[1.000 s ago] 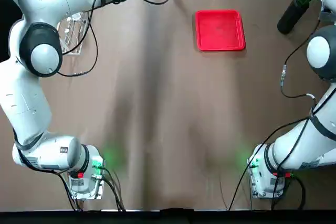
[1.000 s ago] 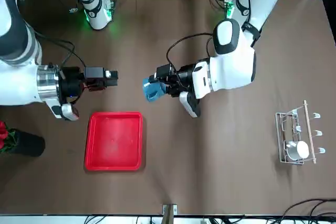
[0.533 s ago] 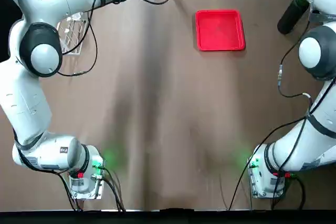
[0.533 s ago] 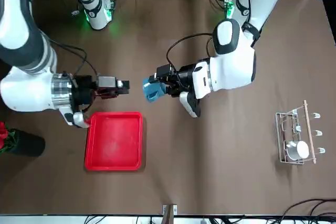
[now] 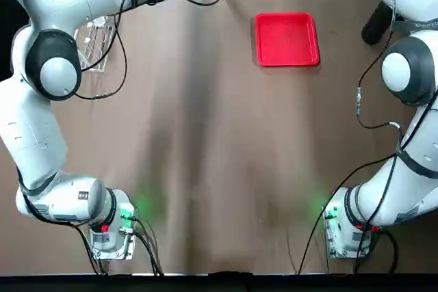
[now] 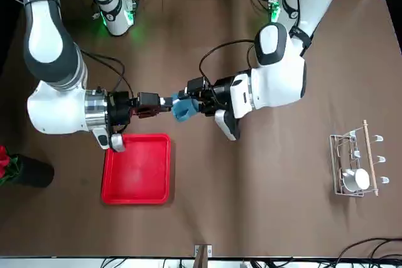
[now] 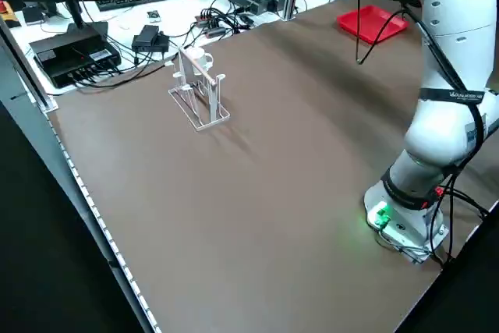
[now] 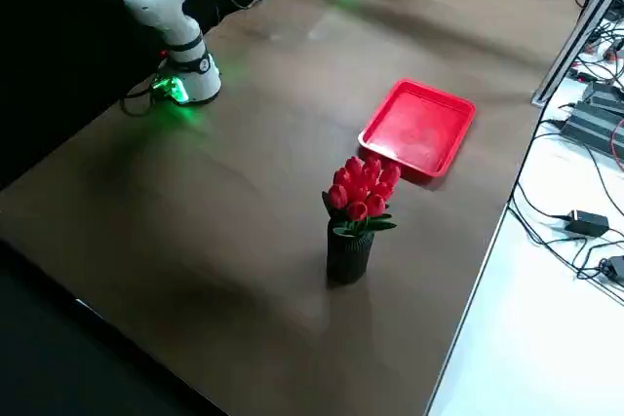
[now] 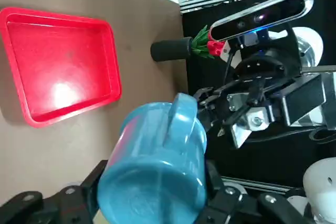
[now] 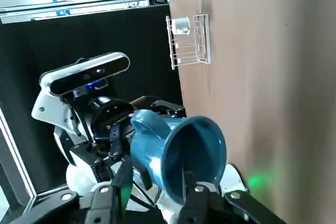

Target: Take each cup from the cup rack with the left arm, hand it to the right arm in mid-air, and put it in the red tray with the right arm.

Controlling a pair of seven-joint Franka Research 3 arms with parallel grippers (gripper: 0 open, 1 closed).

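Note:
The light blue cup (image 6: 183, 108) hangs in mid-air above the table, just beyond the near edge of the red tray (image 6: 137, 167). My left gripper (image 6: 190, 106) is shut on it from one side. My right gripper (image 6: 166, 101) is level with it on the other side. Its fingers are open, and in the right wrist view they stand on either side of the light blue cup's (image 10: 178, 150) rim. The white cup (image 6: 356, 179) hangs on the cup rack (image 6: 355, 166) far off at my left side. The red tray (image 5: 287, 39) is bare.
A black vase of red flowers (image 8: 353, 221) stands near the table's edge beyond the tray, at my right. Cables and boxes lie past the table's far edge (image 7: 234, 5). Both arm bases (image 5: 109, 227) sit at the near edge.
My right gripper has travelled toward the left arm and now reaches the light blue cup. The left arm and the cup have stayed where they were.

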